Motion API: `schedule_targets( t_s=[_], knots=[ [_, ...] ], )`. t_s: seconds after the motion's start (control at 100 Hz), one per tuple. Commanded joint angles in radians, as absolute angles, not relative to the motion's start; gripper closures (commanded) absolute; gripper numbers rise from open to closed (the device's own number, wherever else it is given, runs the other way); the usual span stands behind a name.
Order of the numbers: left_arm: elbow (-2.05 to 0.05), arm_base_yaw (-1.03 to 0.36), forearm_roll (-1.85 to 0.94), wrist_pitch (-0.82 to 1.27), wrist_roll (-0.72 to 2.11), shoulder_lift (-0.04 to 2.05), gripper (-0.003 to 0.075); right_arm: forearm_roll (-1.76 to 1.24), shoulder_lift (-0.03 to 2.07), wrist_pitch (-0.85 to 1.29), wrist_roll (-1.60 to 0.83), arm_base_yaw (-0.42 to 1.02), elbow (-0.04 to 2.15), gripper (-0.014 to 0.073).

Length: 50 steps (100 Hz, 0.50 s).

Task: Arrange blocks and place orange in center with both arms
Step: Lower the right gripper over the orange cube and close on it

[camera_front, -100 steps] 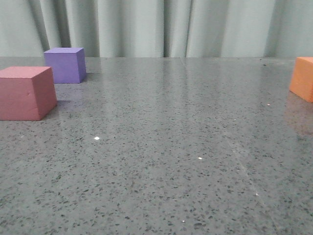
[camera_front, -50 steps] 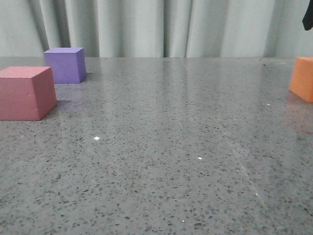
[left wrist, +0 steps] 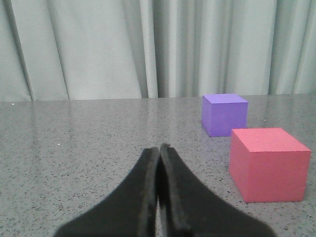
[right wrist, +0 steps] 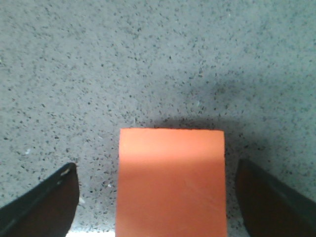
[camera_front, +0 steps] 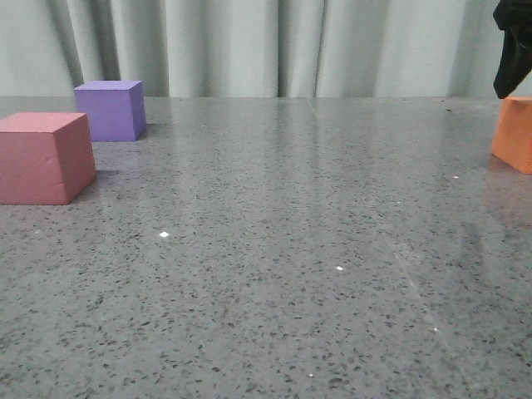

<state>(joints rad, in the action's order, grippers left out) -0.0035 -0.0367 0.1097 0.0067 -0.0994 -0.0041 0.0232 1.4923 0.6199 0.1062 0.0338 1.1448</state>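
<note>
The orange cube [camera_front: 515, 133] sits on the table at the far right edge of the front view. My right gripper [camera_front: 511, 62] hangs just above it, open. In the right wrist view the orange cube [right wrist: 172, 182] lies between the two spread fingers [right wrist: 49, 202], with a gap on each side. The pinkish-red cube [camera_front: 43, 158] and the purple cube [camera_front: 111, 110] stand at the far left. My left gripper [left wrist: 159, 150] is shut and empty, low over the table, with the pinkish-red cube [left wrist: 269, 163] and the purple cube [left wrist: 224, 114] ahead of it.
The grey speckled table [camera_front: 274, 249] runs across the front view. A pale curtain [camera_front: 249, 46] hangs behind the table's far edge.
My right gripper has come into the front view from the top right and moved down toward the orange cube. The cubes have not moved.
</note>
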Motion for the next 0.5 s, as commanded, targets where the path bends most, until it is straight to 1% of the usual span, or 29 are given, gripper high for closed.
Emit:
schedule_targets(
  t_s=[0.0, 0.26, 0.34, 0.41, 0.49],
  knots=[
    [0.049, -0.036, 0.101, -0.067, -0.101, -0.035, 0.0739, 0.032, 1.480, 0.581, 0.096, 0.027, 1.177, -0.0042],
    [0.049, -0.036, 0.101, -0.067, -0.101, -0.035, 0.0739, 0.032, 1.550, 0.585, 0.096, 0.020, 1.177, -0.0041],
    [0.049, -0.036, 0.101, -0.067, -0.101, -0.035, 0.0739, 0.032, 1.564, 0.588, 0.096, 0.017, 1.177, -0.0020],
    [0.049, -0.036, 0.101, -0.067, -0.101, -0.035, 0.0739, 0.032, 1.564, 0.588, 0.096, 0.017, 1.177, 0.0060],
    [0.049, -0.036, 0.101, -0.067, -0.101, -0.035, 0.0739, 0.032, 1.564, 0.583, 0.096, 0.017, 1.181, 0.0221]
  ],
)
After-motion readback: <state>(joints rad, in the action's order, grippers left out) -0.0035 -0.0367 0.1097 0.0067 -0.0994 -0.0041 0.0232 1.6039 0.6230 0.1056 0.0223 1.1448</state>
